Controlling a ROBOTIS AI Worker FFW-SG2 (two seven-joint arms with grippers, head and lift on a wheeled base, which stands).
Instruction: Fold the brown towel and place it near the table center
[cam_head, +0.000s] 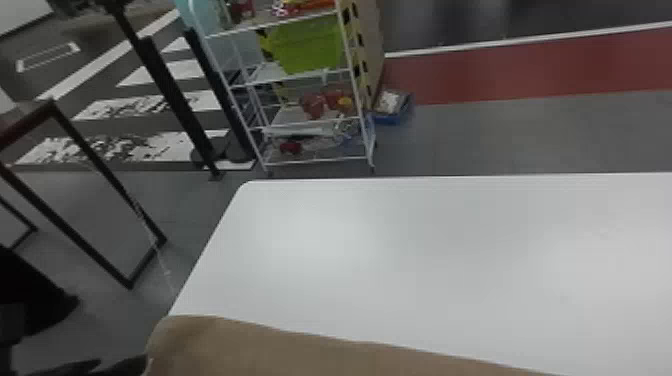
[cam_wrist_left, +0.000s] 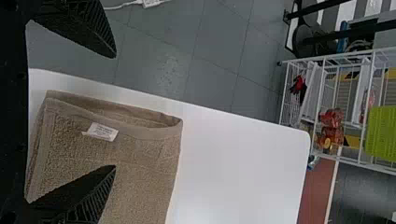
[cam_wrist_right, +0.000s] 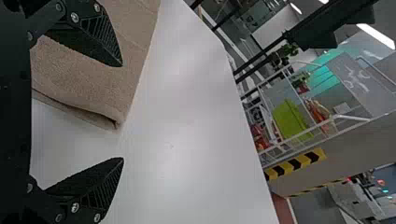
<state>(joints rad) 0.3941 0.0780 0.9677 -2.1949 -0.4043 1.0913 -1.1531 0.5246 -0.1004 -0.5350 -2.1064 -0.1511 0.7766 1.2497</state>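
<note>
The folded brown cloth towel (cam_wrist_left: 144, 158) lay crosswise between the black left gripper (cam_wrist_left: 115, 112) and right gripper (cam_wrist_right: 122, 112), both pairs of jaws apart.

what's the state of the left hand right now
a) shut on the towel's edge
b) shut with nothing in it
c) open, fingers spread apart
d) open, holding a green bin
c, the left hand has its two fingers well apart, with the brown towel and the table's white edge showing between and beyond them.
</note>
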